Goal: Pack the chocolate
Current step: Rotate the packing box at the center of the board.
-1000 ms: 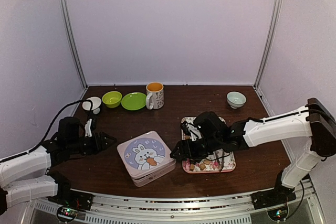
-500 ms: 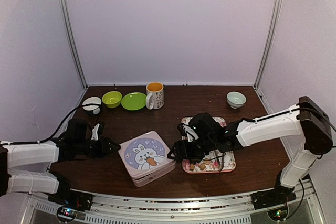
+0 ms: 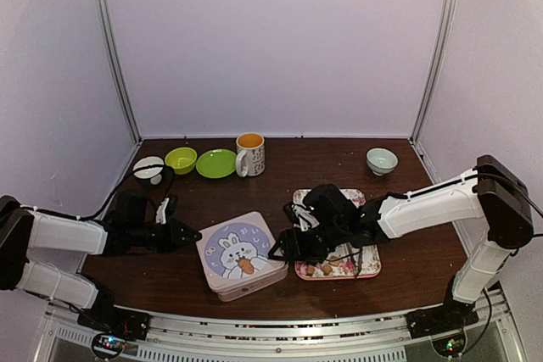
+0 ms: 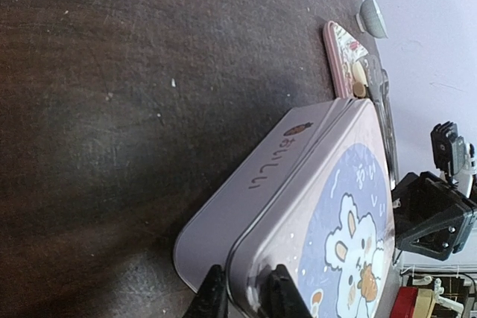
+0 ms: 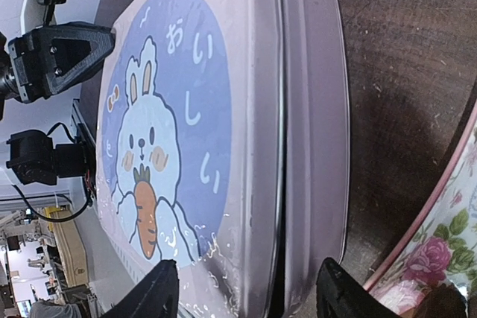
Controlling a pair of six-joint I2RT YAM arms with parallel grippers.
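Small tan and brown pieces of chocolate [image 3: 324,269] lie on the pink floral tray [image 3: 366,270], right of centre; one tan piece [image 4: 359,88] also shows in the left wrist view. A lilac tin with a rabbit lid [image 3: 242,256] sits closed in the middle. My left gripper [image 3: 192,235] is at the tin's left edge. Its fingers pinch the lid's rim [image 4: 257,288], one outside and one on top. At the tin's right edge, my right gripper [image 3: 278,252] stands open with its fingers [image 5: 160,292] wide either side of the lid and base [image 5: 313,147].
Along the back stand a black-and-white bowl [image 3: 148,169], a green bowl [image 3: 181,159], a green plate [image 3: 216,164] and a mug with an orange inside [image 3: 250,153]. A pale blue bowl [image 3: 382,160] is at the back right. The tray's rim [image 5: 440,214] lies close beside the tin.
My left arm reached right to the tin and its jaws narrowed onto the lid's rim. The right gripper slid left to the tin's right edge. The tin shifted slightly right.
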